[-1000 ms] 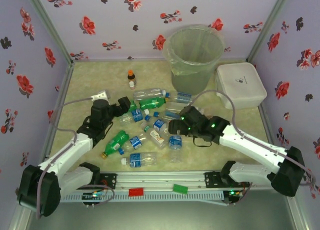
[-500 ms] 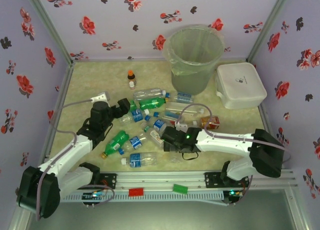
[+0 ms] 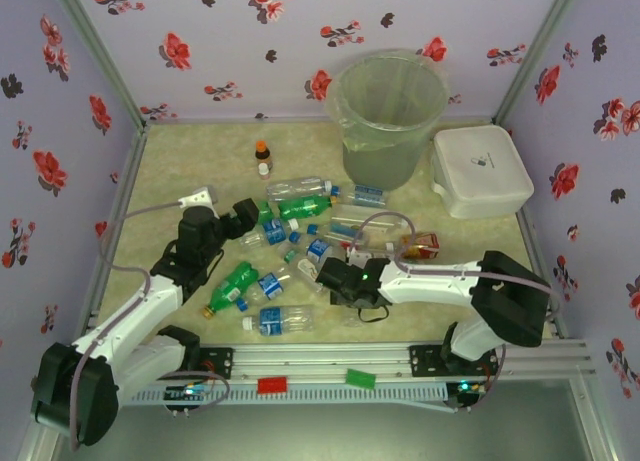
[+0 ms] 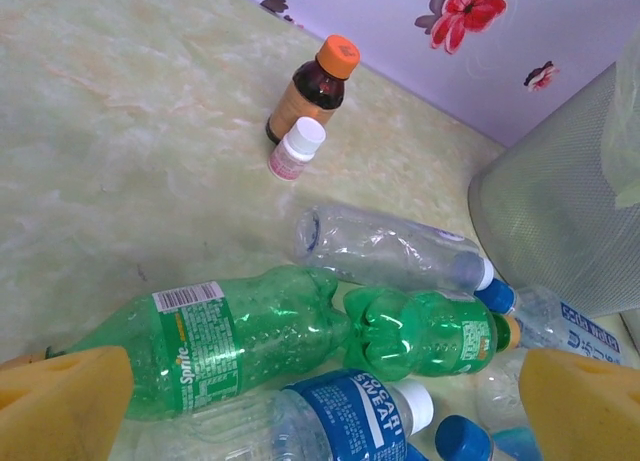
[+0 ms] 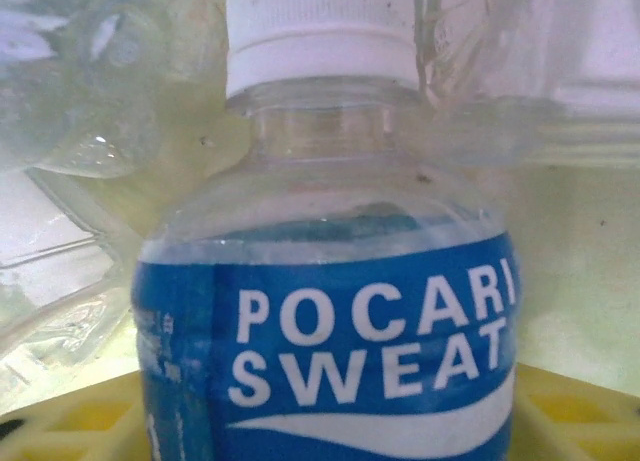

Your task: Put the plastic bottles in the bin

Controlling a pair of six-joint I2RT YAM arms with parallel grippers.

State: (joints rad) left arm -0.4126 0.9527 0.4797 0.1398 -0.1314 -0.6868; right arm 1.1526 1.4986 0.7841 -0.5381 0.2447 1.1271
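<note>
Fifteen or so plastic bottles (image 3: 300, 207), lying scattered mid-desk (image 3: 180, 161); bin (image 3: 380, 156) upright at the far edge, close beside them. Right gripper (image 3: 330, 278): low in the heap, jaws either side of a blue-labelled white-capped bottle (image 5: 330, 311); firm clamp cannot be told. Left gripper (image 3: 248, 213): wide open, empty, above a green bottle (image 4: 230, 341). Hazards: thin round bottle could squirt from the pads or crumple; touching neighbours may be dragged; tall bin rim may catch it.

Walled in by flowers (image 3: 176, 49), evenly lit.
Lavender walls (image 3: 240, 26) dotted with red and dark blossoms, grey metal corner posts (image 3: 100, 56), pale yellow-green marbled worktop (image 3: 180, 156).
</note>
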